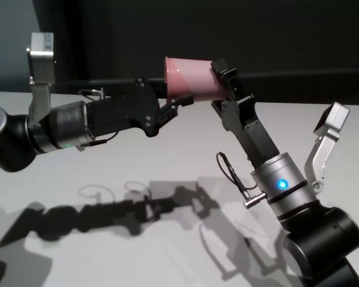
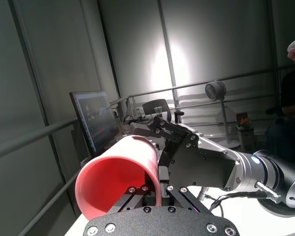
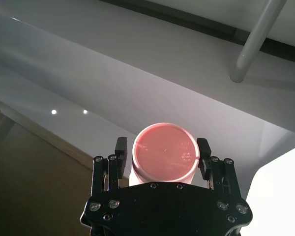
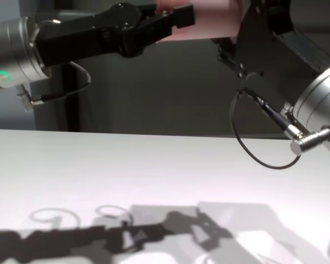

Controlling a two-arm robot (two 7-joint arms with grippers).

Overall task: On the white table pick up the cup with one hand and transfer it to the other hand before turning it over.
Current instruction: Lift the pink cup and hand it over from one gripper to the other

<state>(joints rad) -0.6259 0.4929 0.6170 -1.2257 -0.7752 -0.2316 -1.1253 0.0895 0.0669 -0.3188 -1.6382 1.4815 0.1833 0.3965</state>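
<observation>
The white table [image 1: 137,239] lies nearest, broad and bare where the shadows of both arms fall across it. Well above the table, between the two arms, the cup [image 1: 194,78] hangs on its side in the air, its open rim toward the left arm and its closed base toward the right arm.

The left gripper [image 1: 173,106] reaches up to the cup from the left and pinches the rim: in the left wrist view its fingers [image 2: 152,189] are pressed together on the lower edge of the cup [image 2: 118,174], one inside the mouth and one outside the wall.

The right gripper [image 1: 218,81] comes up at a slant from the right side of the table and meets the cup at its base end. In the right wrist view the round base of the cup [image 3: 164,155] sits between its two fingers [image 3: 203,150], which flank the cup on either side; whether they press on the wall or stand just off it I cannot tell.

Beyond the cup, behind the table's far edge, stands a dark wall [image 1: 275,36].
</observation>
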